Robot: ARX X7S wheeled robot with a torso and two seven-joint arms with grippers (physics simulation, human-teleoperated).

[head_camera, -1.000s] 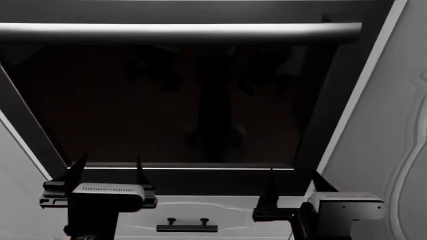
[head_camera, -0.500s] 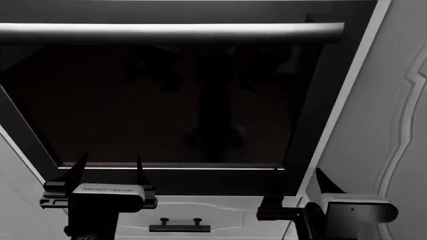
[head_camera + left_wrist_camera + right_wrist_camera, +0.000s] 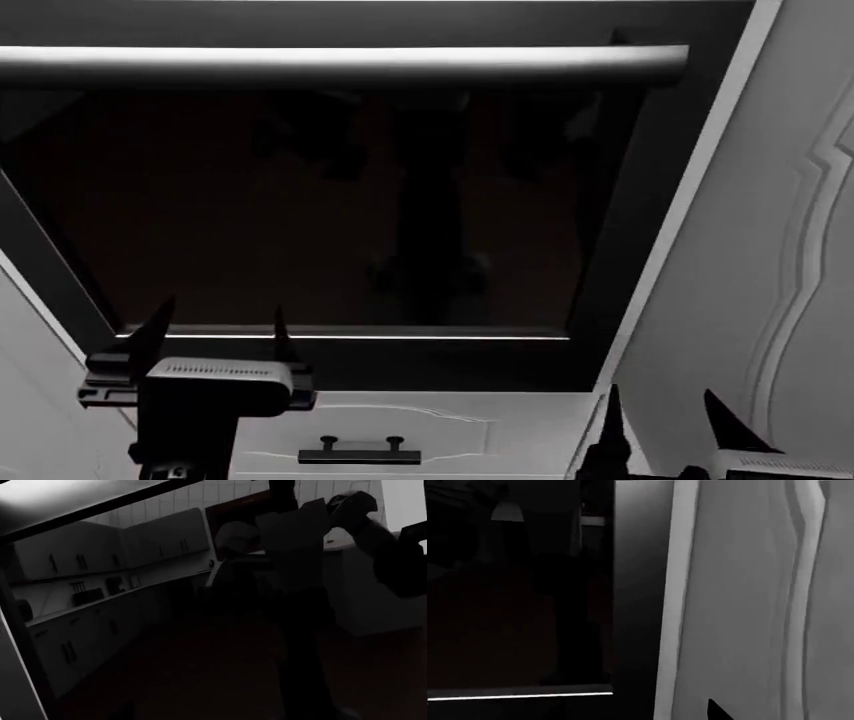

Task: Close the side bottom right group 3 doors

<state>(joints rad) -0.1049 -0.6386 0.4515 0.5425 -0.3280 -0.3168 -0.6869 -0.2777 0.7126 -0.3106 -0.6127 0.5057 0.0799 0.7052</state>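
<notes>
One of the doors (image 3: pixel 747 250), tall and white with a curvy raised-panel outline, fills the right side of the head view; its handle is out of view. The same door (image 3: pixel 740 605) takes up the right half of the right wrist view. My right gripper (image 3: pixel 663 420) is low at the bottom right, right in front of this door, open with nothing between its fingers. One of its fingertips (image 3: pixel 717 711) shows dark against the panel. My left gripper (image 3: pixel 220 335) stands open at the lower left before the oven. Its fingers do not show in the left wrist view.
A black glass oven door (image 3: pixel 347 200) with a long grey bar handle (image 3: pixel 334 65) fills the middle. Its glass (image 3: pixel 200 630) mirrors a kitchen and the robot. Below it is a short white drawer front with a black handle (image 3: pixel 358 455).
The head view first swung slightly right, sliding the oven left. My right gripper then dropped lower and further right, toward the white door. The left gripper held still.
</notes>
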